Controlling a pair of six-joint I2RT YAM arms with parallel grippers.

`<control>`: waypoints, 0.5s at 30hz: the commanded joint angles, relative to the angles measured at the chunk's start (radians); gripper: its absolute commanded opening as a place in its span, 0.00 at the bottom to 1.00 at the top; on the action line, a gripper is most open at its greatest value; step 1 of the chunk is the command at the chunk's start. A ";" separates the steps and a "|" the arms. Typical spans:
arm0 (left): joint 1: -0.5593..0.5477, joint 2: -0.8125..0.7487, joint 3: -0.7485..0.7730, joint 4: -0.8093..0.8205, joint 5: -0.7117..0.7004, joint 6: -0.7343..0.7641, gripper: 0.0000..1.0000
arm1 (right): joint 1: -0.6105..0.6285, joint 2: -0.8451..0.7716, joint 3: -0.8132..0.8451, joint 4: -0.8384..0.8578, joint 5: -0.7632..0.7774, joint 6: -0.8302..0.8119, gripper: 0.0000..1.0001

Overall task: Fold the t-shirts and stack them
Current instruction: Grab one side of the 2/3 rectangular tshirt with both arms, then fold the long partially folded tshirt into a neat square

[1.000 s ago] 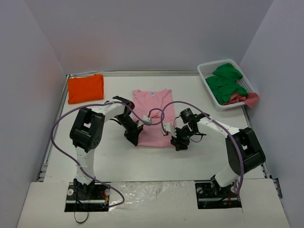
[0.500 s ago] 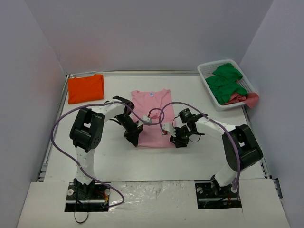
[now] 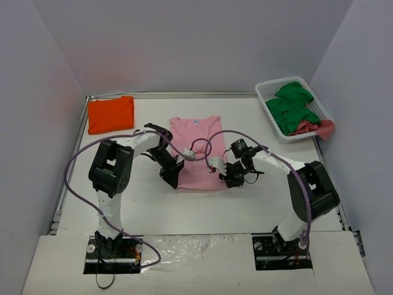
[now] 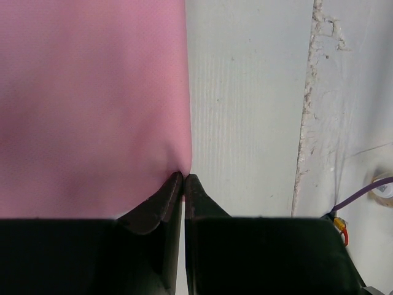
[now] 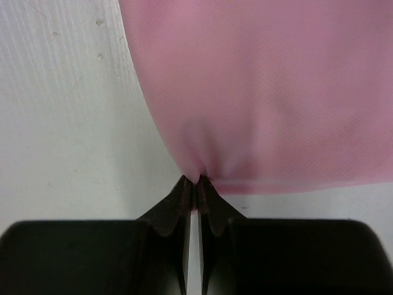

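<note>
A light pink t-shirt lies flat in the middle of the table, sleeves folded in, collar toward the back. My left gripper is shut on its near left corner; in the left wrist view the fingertips pinch the pink cloth. My right gripper is shut on the near right corner, and the right wrist view shows the cloth puckered where the fingertips nip it. An orange t-shirt lies folded at the back left.
A white slatted basket at the back right holds green cloth, and a pink-red piece hangs over its near rim. A raised ledge runs along the table's left side. Purple cables loop above both arms.
The right gripper has moved a little left onto the pink shirt's near right corner and closed on it. The left gripper has stayed shut on the near left corner.
</note>
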 commanded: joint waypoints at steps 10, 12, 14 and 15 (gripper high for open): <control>0.005 -0.191 0.023 -0.219 0.006 0.095 0.02 | 0.022 -0.211 0.160 -0.371 -0.067 -0.018 0.00; 0.002 -0.202 0.030 -0.279 0.021 0.157 0.02 | 0.023 -0.237 0.172 -0.413 -0.079 -0.018 0.00; 0.002 -0.212 0.047 -0.384 0.035 0.232 0.02 | 0.023 -0.268 0.185 -0.459 -0.099 -0.027 0.00; 0.002 -0.217 0.052 -0.417 0.040 0.251 0.03 | 0.023 -0.277 0.189 -0.474 -0.105 -0.033 0.00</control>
